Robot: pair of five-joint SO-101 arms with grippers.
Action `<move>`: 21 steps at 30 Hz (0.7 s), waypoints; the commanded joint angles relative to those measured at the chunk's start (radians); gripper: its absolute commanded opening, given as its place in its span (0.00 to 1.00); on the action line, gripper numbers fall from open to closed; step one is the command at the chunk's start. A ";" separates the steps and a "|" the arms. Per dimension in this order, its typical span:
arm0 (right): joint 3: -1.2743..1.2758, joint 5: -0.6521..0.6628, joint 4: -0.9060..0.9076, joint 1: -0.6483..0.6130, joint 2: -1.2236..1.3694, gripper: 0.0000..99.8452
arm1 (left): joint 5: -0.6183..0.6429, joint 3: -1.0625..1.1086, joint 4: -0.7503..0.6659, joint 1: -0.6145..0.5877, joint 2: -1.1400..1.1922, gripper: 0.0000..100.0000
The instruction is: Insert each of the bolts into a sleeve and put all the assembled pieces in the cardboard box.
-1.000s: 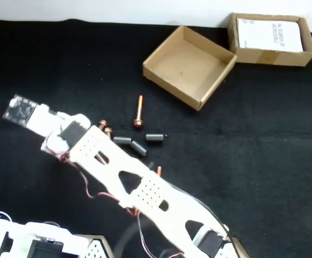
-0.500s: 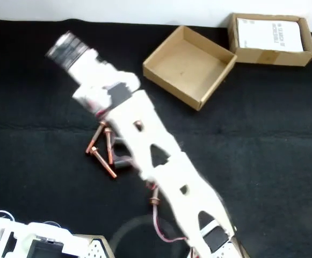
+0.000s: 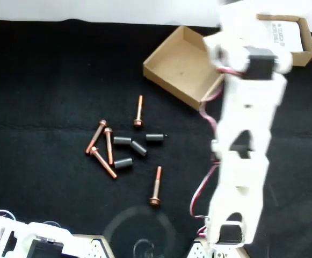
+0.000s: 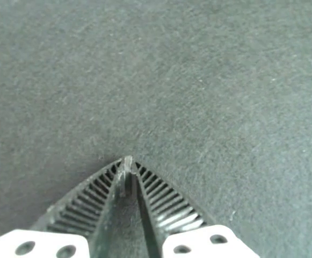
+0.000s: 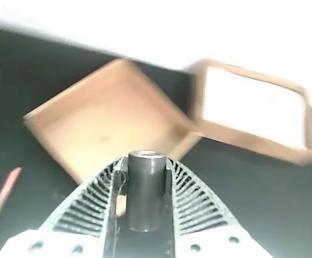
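- Between the right gripper's (image 5: 145, 161) fingers, right wrist view: dark grey cylindrical sleeve (image 5: 146, 204), pinched, open brown cardboard box (image 5: 91, 129) beyond.
- Left wrist view: left gripper (image 4: 127, 164) pressed together over black cloth (image 4: 198, 80).
- High view: five copper-coloured bolts (image 3: 138, 112) and four loose grey sleeves (image 3: 122, 141) on cloth, outside box.

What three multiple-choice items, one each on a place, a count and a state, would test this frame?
1. The loose bolts lie: A in the cardboard box; B on the black cloth; C on the floor.
2. Bolts on the cloth: A three; B eight; C five.
3. The right hand is: A shut on a sleeve; B open and empty; C shut on a bolt.
Key: 1 B, the bolts rest on the cloth and the cardboard box is empty. 2 C, five copper shafts can be counted in the high view. 3 A, the dark sleeve stands clamped in the right hand.
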 commanded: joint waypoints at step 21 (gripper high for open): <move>-0.127 -0.546 0.012 1.222 -0.283 0.01 | -0.115 -0.047 -0.011 0.328 -0.016 0.01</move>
